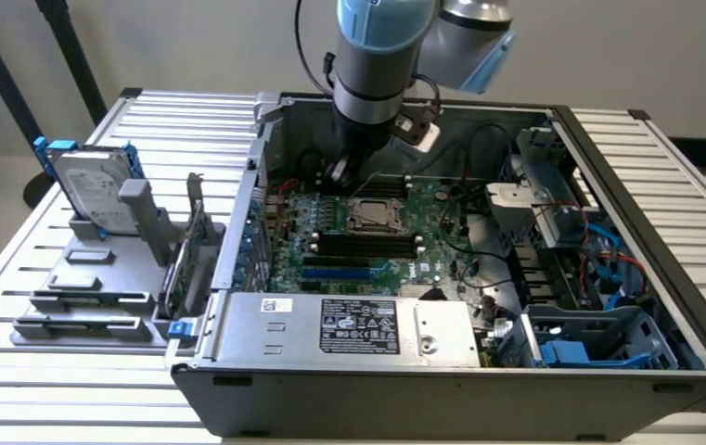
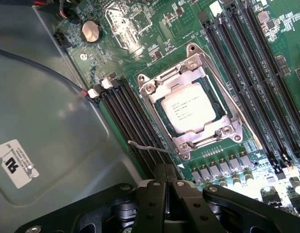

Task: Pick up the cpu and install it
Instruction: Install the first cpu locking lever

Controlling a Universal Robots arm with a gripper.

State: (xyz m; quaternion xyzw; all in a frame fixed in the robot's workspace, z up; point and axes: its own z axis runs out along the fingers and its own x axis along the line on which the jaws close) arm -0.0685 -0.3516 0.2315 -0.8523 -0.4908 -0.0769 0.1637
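The open computer case is lying on its side on the slatted table, and the arm is reaching down into its far half. Inside the case, the green motherboard is covering the floor. A grey power supply box is sitting along the near wall, and blue cables are running through the drive bays at the exterior view's right.

The cpu is sitting flat in the motherboard socket with its silver top facing up and the metal frame lying around its edges. Black memory slots are running along both sides of the socket.

The gripper is hovering just beside the socket, over the memory slots. Its fingers are pressed together, with nothing between them, and it is not touching the cpu.

Outside the case, at the exterior view's left, a grey holder is resting on the table, and a hard drive in a blue frame is standing upright in its far slot
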